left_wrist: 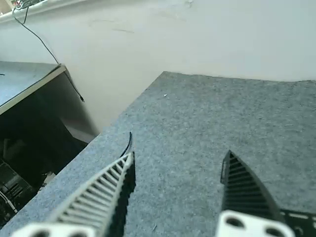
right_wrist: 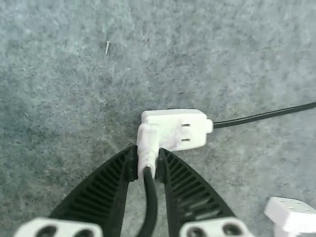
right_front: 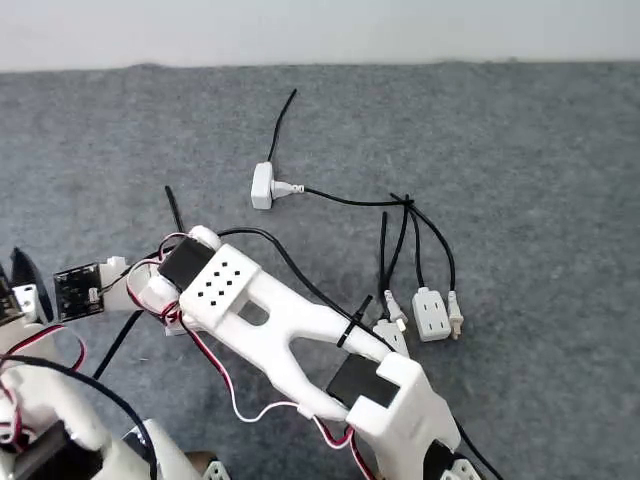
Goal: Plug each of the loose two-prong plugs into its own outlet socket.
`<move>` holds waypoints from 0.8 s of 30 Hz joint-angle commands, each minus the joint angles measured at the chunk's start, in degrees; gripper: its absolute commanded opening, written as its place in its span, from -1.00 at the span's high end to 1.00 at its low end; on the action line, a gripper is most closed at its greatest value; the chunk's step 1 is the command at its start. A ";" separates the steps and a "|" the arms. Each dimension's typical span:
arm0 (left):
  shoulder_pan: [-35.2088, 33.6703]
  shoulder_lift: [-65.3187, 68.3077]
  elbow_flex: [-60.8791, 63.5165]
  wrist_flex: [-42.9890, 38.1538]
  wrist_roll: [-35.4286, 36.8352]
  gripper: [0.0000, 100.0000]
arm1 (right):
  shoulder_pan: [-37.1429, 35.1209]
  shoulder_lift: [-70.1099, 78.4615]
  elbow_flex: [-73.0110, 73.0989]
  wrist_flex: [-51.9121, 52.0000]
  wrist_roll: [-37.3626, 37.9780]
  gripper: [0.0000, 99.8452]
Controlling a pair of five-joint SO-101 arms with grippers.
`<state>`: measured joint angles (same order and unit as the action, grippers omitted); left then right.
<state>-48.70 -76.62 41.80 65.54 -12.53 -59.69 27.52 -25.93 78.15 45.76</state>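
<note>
My right claw (right_wrist: 147, 154) was clamped on a white two-prong plug (right_wrist: 147, 139), whose nose touched the end of a white socket block (right_wrist: 175, 129) lying flat on the grey table (right_wrist: 74, 74). No prongs showed, so I judged the insertion under way, though I couldn't tell if it was seated. The next move called for a straight push, since the block could slide. My left claw (left_wrist: 180, 158) hung apart near a table edge. Toward the far edge a mated pair (right_front: 264, 186) lay, and nearer the middle two loose plugs (right_front: 395, 305) flanked a spare socket (right_front: 432, 313).
</note>
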 commanded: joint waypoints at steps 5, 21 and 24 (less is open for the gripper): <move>-0.53 -3.43 1.19 -2.02 -0.53 0.45 | -0.40 3.74 -6.68 -0.57 -0.44 0.98; -0.18 -21.10 10.33 -2.02 1.32 0.45 | -0.22 15.87 -32.79 14.64 2.46 0.98; -0.18 -21.10 10.15 -2.02 1.41 0.45 | 0.04 18.59 -36.92 18.24 3.52 0.98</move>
<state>-48.88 -97.63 52.35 65.19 -12.18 -59.78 45.80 -56.79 93.27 47.87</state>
